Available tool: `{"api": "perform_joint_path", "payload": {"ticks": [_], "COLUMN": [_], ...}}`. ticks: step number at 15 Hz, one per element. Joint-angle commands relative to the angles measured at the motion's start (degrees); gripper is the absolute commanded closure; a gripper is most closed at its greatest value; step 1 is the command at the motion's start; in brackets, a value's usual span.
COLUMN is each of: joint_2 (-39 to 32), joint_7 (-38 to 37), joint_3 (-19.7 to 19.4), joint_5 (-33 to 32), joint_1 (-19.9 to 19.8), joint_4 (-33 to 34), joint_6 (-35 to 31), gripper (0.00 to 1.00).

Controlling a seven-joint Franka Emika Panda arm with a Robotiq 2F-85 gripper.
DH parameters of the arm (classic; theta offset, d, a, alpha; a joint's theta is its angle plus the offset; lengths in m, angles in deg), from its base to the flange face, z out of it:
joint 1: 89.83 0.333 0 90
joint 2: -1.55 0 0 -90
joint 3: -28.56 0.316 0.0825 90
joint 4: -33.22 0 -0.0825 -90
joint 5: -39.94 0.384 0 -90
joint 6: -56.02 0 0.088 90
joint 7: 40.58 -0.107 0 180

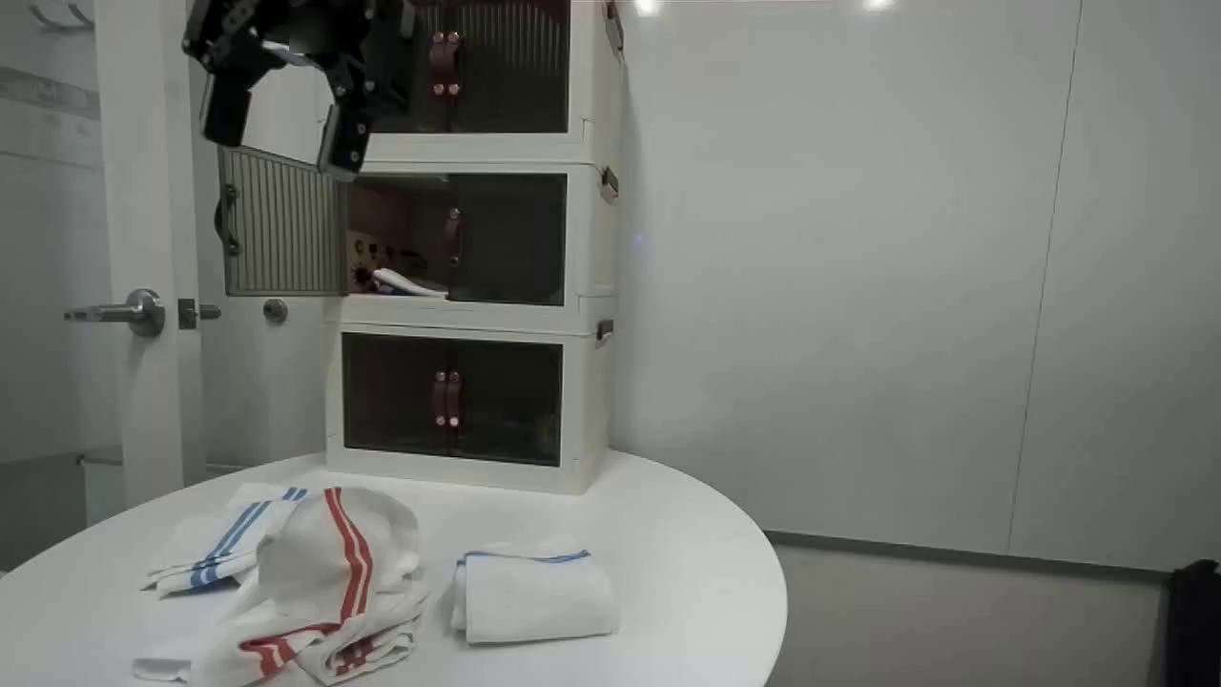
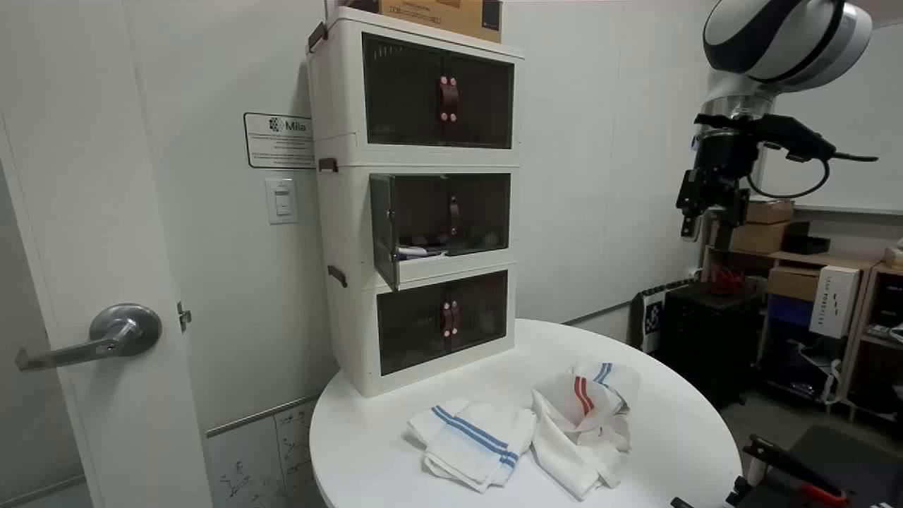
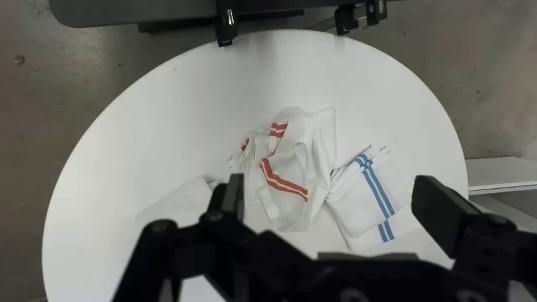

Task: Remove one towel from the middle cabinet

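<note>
The middle cabinet (image 1: 589, 239) of a white stack has its left door (image 1: 286, 224) swung open, also seen in an exterior view (image 2: 384, 233). A white towel (image 1: 408, 283) lies low inside it, partly hidden by the closed right door; it also shows in an exterior view (image 2: 415, 251). My gripper (image 1: 286, 138) is open and empty, high above the table and apart from the cabinet in an exterior view (image 2: 707, 227). In the wrist view my gripper (image 3: 331, 205) points down over towels on the table. The cabinet towel is not visible there.
On the round white table (image 1: 687, 534) lie a crumpled red-striped towel (image 1: 334, 563), a folded blue-striped towel (image 2: 473, 441) and a folded white towel with a blue edge (image 1: 539, 596). Upper and lower cabinets are shut. A door with a lever handle (image 2: 123, 331) stands beside the stack.
</note>
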Motion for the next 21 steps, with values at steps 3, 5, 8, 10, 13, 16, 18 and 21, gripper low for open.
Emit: {"api": "perform_joint_path", "payload": {"ticks": [3,5,8,10,13,16,18,21], "joint_2": [-0.3,-0.9,-4.6,-8.6,-15.3,-21.5,-25.2,-30.3], "joint_7": [0.6,-0.3,0.3,-0.3,-1.4,-2.7,-3.7,-2.3], "joint_3": [1.2,2.8,6.7,10.5,15.8,17.9,18.7,18.8], "joint_5": [0.7,1.1,2.2,2.0,0.3,1.2,1.3,2.8], "joint_1": [-1.3,-0.3,3.7,6.8,9.9,10.8,10.6,10.7], "joint_4": [0.1,-0.6,0.9,3.9,10.5,17.1,20.6,24.7], "joint_6": [0.1,-1.1,-3.1,-4.6,-8.5,-16.9,-23.4,-30.7], "gripper": [0.00,0.00,0.00,0.00,0.00,0.00,0.00,0.00]}}
